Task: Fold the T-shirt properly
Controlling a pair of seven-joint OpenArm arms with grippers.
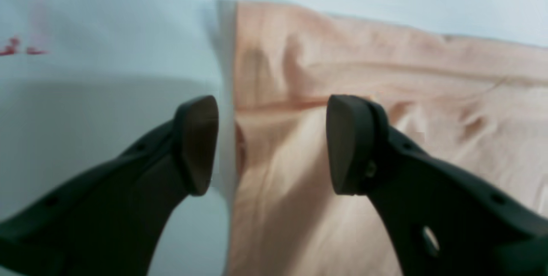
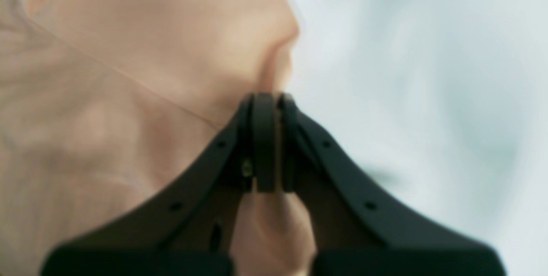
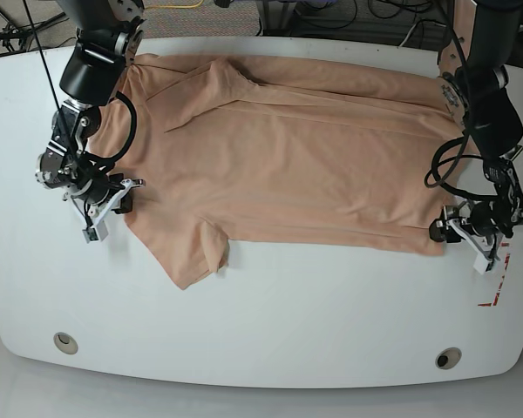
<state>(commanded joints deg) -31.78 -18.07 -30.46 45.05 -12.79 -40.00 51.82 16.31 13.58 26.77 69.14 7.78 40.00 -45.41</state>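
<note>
The peach-pink T-shirt (image 3: 296, 165) lies spread flat across the white table (image 3: 270, 322), one sleeve pointing toward the front edge. My right gripper (image 3: 122, 200) sits at the shirt's left edge, and the right wrist view shows this gripper (image 2: 269, 105) shut on a pinch of the T-shirt (image 2: 128, 75). At the shirt's right front corner is my left gripper (image 3: 443, 232). In the left wrist view that gripper (image 1: 272, 139) is open, one finger over the table and the other over the T-shirt (image 1: 385, 96), with the cloth's edge between them.
Red tape marks (image 3: 497, 292) lie on the table just right of my left gripper. Two round holes (image 3: 65, 341) (image 3: 447, 358) sit near the table's front edge. Cables and stands crowd the floor behind the far edge.
</note>
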